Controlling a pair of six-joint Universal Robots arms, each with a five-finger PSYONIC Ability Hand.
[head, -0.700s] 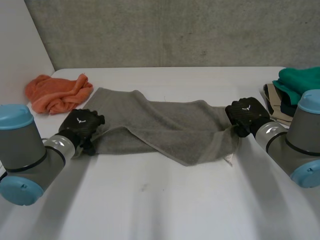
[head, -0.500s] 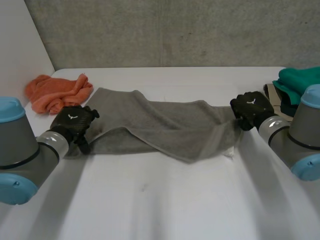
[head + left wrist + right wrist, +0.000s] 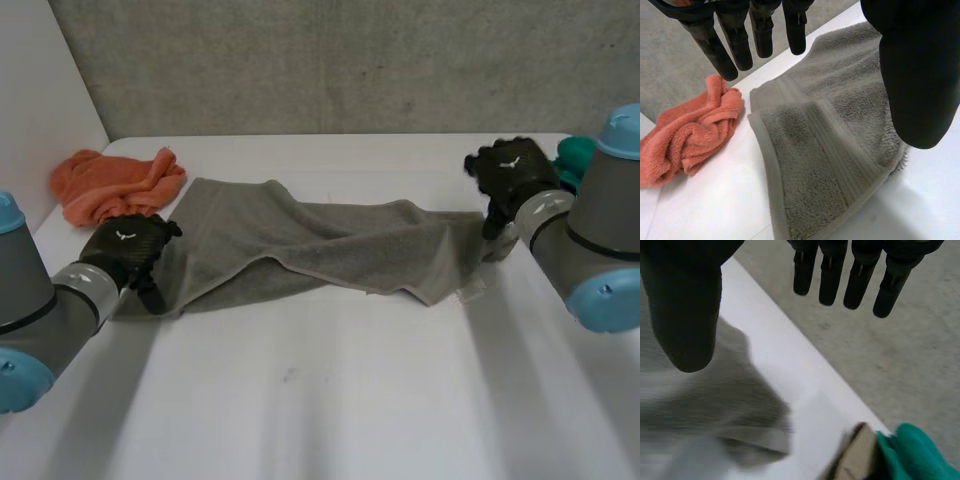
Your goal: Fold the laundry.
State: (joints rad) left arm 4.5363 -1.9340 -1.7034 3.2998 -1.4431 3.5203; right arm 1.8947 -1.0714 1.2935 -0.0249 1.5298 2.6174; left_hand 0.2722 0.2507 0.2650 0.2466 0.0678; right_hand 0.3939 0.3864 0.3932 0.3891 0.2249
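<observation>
A grey towel (image 3: 330,250) lies stretched sideways across the white table (image 3: 330,400), with a loose diagonal fold along its near side. My left hand (image 3: 128,250) is at the towel's left end. In the left wrist view that hand (image 3: 915,75) hovers open over the banded corner of the towel (image 3: 830,150), fingers straight and holding nothing. My right hand (image 3: 512,172) is raised over the towel's right end. In the right wrist view it (image 3: 685,305) is open too, with the towel's edge (image 3: 700,410) below its thumb.
A crumpled orange cloth (image 3: 115,185) lies at the far left, close to my left hand (image 3: 685,140). A green garment (image 3: 572,155) on a beige one (image 3: 860,455) sits at the far right, just beyond my right hand. A concrete wall runs behind the table.
Both hands have moved outward, the left one to the left, the right one up and toward the far right. The towel has been drawn out longer and its near fold has shifted right.
</observation>
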